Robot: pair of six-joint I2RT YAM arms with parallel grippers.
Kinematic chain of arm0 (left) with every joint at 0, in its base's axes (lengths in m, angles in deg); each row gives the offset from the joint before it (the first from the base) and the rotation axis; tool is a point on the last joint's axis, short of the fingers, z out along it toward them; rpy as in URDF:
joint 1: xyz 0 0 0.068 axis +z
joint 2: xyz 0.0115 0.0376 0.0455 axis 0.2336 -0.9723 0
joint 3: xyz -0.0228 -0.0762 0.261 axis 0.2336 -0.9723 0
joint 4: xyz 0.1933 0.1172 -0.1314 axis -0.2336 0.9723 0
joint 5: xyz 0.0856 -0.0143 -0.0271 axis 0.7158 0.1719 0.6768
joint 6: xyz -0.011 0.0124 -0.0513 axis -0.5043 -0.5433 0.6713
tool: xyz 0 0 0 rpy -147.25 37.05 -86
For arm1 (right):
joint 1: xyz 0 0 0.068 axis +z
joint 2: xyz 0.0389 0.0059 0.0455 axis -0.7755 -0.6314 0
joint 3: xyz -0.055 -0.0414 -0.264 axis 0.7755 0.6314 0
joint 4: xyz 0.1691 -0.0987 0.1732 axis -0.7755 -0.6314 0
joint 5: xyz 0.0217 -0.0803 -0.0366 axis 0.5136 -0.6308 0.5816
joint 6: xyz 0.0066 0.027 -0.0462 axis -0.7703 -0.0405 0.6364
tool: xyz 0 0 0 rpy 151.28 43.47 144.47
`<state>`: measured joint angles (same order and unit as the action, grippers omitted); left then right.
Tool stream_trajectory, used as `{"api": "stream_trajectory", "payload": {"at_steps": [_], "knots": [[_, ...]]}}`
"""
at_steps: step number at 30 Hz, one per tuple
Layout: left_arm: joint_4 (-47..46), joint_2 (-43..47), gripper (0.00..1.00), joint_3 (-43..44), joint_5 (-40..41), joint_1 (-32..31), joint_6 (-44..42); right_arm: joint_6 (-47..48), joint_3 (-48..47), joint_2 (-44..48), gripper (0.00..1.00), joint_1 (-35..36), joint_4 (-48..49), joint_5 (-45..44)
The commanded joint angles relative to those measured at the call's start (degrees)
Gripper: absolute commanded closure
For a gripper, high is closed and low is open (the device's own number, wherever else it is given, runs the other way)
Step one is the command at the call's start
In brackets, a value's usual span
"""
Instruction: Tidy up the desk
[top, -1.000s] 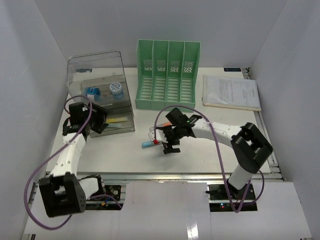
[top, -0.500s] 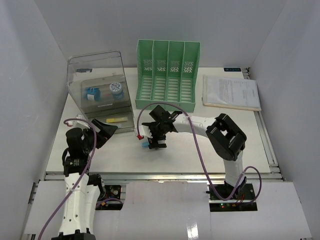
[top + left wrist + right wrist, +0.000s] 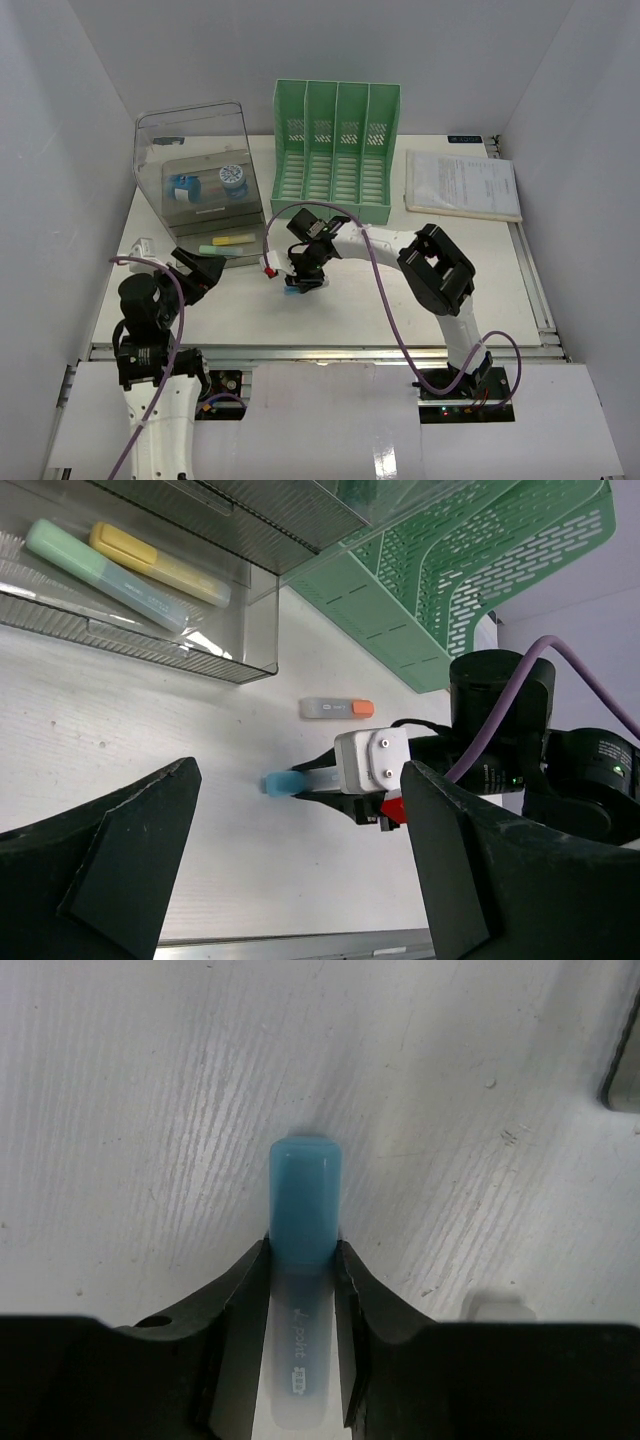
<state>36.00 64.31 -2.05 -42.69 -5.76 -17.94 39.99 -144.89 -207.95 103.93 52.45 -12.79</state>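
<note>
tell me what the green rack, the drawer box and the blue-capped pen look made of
Green rack: likely moulded plastic, matte; uniform colour, slotted walls.
Drawer box: probably clear glossy plastic; contents show through, glare on top.
Blue-capped pen: seemingly plastic; translucent blue cap, frosted whitish barrel.

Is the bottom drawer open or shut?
Open. The drawer sticks out past the drawers above, with its two highlighters uncovered.
</note>
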Motion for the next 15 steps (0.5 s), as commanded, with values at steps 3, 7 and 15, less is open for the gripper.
{"api": "stream_trajectory", "payload": {"at_steps": [3, 7, 15], "knots": [[5.4, 2.2, 0.07, 2.9, 5.0, 0.2, -0.1, 0.8, -14.4, -1.1, 0.90, 3.1, -13.6, 0.1], [6.7, 3.5, 0.07, 3.6, 7.2, 0.2, 1.6, 0.4, -27.4, -4.4, 0.92, 5.5, -16.1, -3.2], [12.3, 9.9, 0.08, 4.6, 16.8, 0.2, 7.2, -6.0, -42.4, -13.1, 0.91, 8.7, -0.5, -15.5]]}}
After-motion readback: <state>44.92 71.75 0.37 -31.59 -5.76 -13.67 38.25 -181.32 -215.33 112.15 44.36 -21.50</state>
